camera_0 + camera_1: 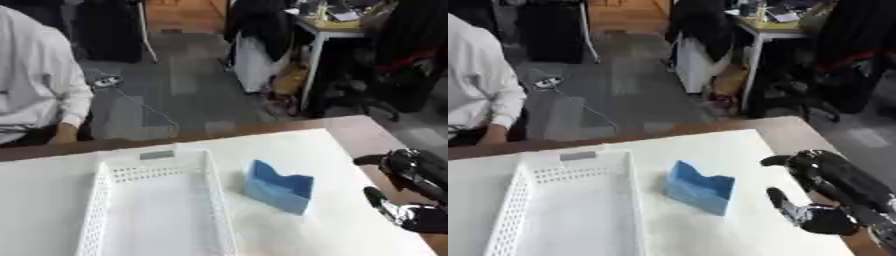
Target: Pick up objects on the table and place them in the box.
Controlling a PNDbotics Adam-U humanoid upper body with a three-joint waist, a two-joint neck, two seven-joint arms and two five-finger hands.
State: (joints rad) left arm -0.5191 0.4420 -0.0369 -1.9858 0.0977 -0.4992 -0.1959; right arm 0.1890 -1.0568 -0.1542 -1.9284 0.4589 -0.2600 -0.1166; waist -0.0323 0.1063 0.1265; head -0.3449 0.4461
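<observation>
A white table top (52,185) fills the lower part of the view, laid over a brown wooden surface whose edge shows along the far and right sides. On it, left of centre, lies a long white plastic basket-style box (514,210) with rows of small holes along the upper part of its walls and a small grey label on its far end. Its inside looks bare and white.

Just to the right of the box, apart from it, stands a small blue open-topped container (700,187) — cardboard or thin plastic, it is hard to tell which. It is a mid blue all over, sits at an angle to the box, and its upper edge is cut in a stepped shape, with the far-left corner standing highest. It rests on the white table top, between the box and the robot's right hand.

The robot's black right hand (811,175) comes in from the right edge, near the blue container but not touching it. It holds nothing — the fingers are spread and relaxed, one reaching towards the far side and another, lower, pointing towards the container. The left hand does not show in either view.

At the far left edge, a person in a white shirt (35,80) sits behind the table, touching nothing on it.
</observation>
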